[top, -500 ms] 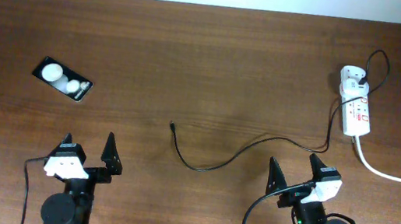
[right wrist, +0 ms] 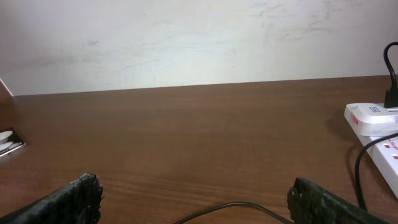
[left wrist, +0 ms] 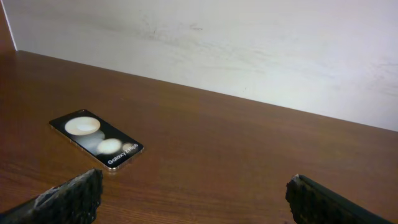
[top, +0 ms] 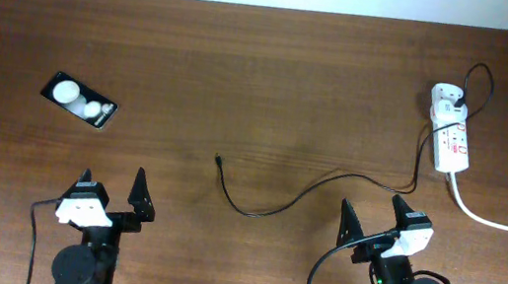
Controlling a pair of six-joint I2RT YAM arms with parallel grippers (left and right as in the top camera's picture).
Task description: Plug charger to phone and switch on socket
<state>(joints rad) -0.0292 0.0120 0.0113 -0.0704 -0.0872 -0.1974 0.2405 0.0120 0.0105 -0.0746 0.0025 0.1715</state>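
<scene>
The phone [top: 79,101] lies flat at the far left of the table, its two white patches up; it also shows in the left wrist view [left wrist: 96,140]. The charger cable [top: 265,207] runs from its plug tip [top: 219,160] at mid-table, curving right to the white adapter [top: 446,97] on the socket [top: 452,145] at the far right. The cable [right wrist: 249,207] and the socket [right wrist: 379,134] show in the right wrist view. My left gripper [top: 110,189] is open and empty near the front edge, below the phone. My right gripper [top: 374,217] is open and empty, just in front of the cable.
A thick white cord [top: 502,223] runs from the socket off the right edge. A pale wall [left wrist: 249,50] borders the table's far edge.
</scene>
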